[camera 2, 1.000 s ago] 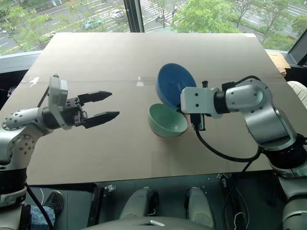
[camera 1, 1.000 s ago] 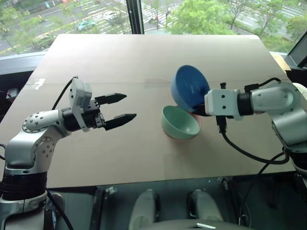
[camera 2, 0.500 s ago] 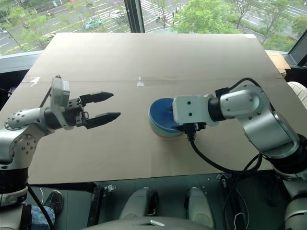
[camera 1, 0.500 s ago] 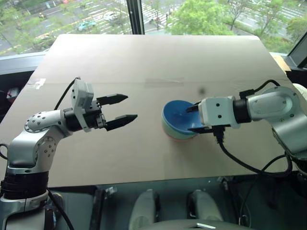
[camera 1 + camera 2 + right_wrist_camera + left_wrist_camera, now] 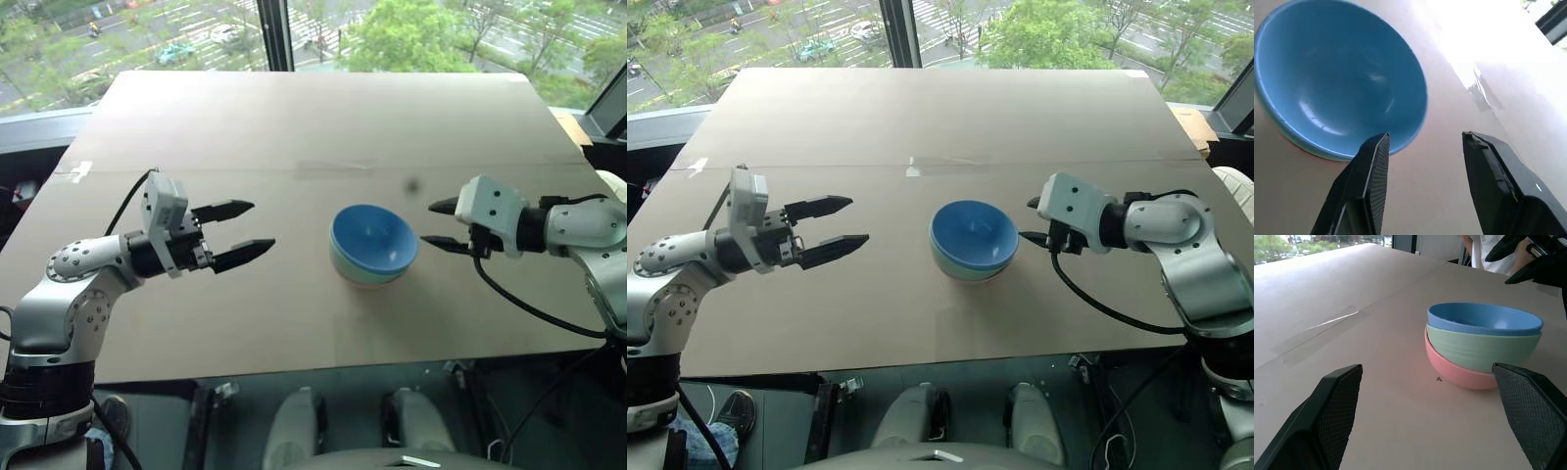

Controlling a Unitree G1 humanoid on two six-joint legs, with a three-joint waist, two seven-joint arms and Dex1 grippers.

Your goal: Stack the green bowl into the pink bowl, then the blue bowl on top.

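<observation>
Your right gripper (image 5: 433,224) has let go of the blue bowl (image 5: 373,238) and drawn back, jaws apart and empty. It now sits nested in the green bowl (image 5: 1481,346) and pink bowl (image 5: 1459,373), mid-surface. Left gripper (image 5: 235,231) hovers wide open. The stack looks complete.

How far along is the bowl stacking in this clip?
Done: the blue bowl sits in the green bowl, which sits in the pink bowl. In hand: nothing; the right gripper is open beside the stack, the left gripper open and apart. Left: nothing visible.
</observation>
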